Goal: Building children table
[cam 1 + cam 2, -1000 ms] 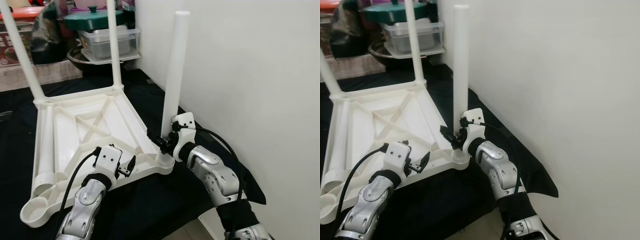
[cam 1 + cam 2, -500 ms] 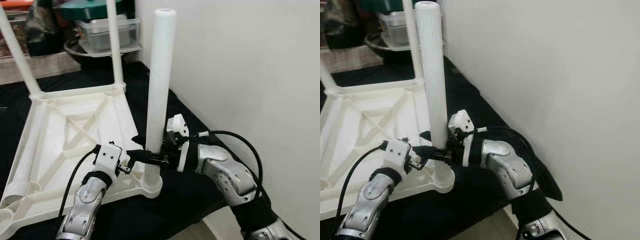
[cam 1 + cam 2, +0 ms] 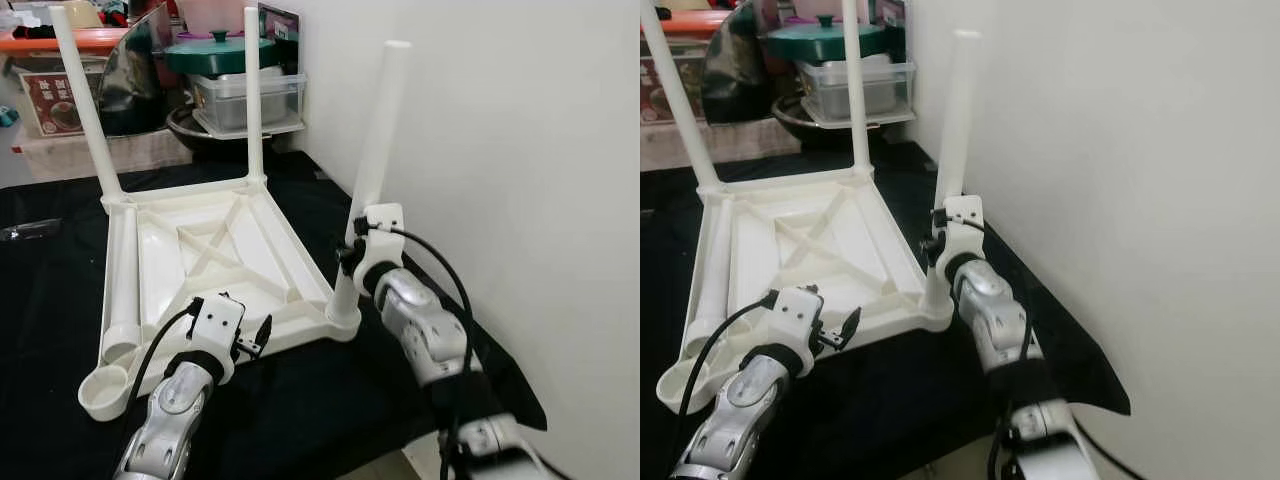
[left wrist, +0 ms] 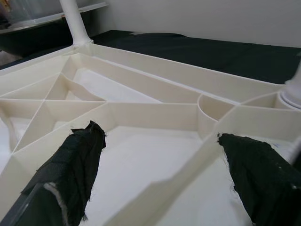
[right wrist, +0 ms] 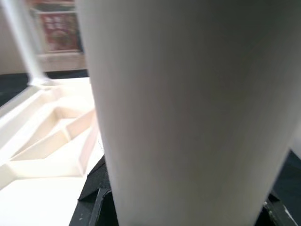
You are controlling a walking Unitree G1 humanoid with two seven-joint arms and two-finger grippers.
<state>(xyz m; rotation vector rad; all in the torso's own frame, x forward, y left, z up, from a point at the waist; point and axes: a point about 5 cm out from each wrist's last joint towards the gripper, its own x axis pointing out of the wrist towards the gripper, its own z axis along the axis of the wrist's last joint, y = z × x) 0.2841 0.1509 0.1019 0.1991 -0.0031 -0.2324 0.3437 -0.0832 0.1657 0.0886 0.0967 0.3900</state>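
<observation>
Left eye view: the upturned white table [image 3: 215, 255] lies on black cloth [image 3: 300, 400]. Right end effector [image 3: 348, 262] pinches the leg [image 3: 372, 180] at 3 o'clock; left end effector [image 4: 160, 174], spread, hovers above its near rim.

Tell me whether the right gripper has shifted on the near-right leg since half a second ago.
Yes. The right gripper now holds the near-right leg from the wall side; before it reached across the front.

Even, bright indoor light; head views sharp, shadows soft on the black cloth [image 3: 300, 420]. The white wall [image 3: 520, 150] is nearly blown out. In the right wrist view, the table leg [image 5: 188, 108] is out of focus.
</observation>
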